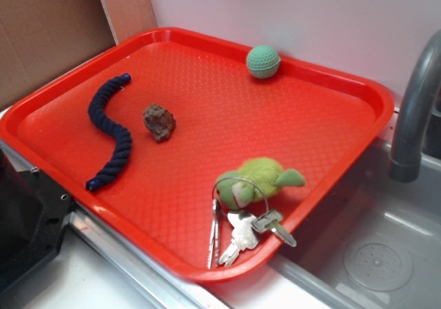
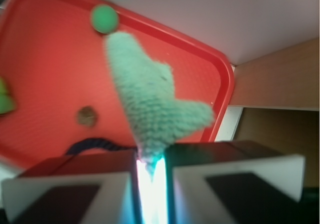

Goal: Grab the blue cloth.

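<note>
In the wrist view my gripper (image 2: 151,169) is shut on one pointed end of the blue cloth (image 2: 150,99). The cloth is a pale teal terry rag that hangs out from between the jaws, high above the red tray (image 2: 227,84). The jaws stand close together, with only the cloth tip and a bright glow between them. In the exterior view neither the gripper nor the cloth shows; both are out of that frame.
On the red tray (image 1: 358,88) lie a dark navy braided rope (image 1: 110,130), a brown rock (image 1: 159,121), a green ball (image 1: 262,61), a green plush toy (image 1: 258,178) and keys (image 1: 241,232). A grey faucet (image 1: 417,109) and sink are at the right.
</note>
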Robot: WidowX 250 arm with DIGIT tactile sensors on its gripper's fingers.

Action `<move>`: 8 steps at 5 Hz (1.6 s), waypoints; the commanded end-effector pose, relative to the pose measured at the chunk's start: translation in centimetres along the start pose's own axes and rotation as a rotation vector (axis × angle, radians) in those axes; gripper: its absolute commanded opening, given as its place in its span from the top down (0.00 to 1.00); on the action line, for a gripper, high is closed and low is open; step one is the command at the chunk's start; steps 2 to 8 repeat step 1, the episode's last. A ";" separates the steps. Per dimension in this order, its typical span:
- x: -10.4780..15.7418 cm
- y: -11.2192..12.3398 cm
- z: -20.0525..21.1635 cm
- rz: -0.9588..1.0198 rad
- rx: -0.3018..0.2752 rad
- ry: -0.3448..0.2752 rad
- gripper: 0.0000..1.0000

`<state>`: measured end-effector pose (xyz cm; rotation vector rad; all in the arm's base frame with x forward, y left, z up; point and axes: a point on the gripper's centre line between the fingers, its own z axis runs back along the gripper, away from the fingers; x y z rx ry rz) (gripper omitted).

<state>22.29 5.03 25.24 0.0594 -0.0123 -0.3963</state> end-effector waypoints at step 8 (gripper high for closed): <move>-1.7 -4.4 6.1 0.011 0.062 -0.005 1.00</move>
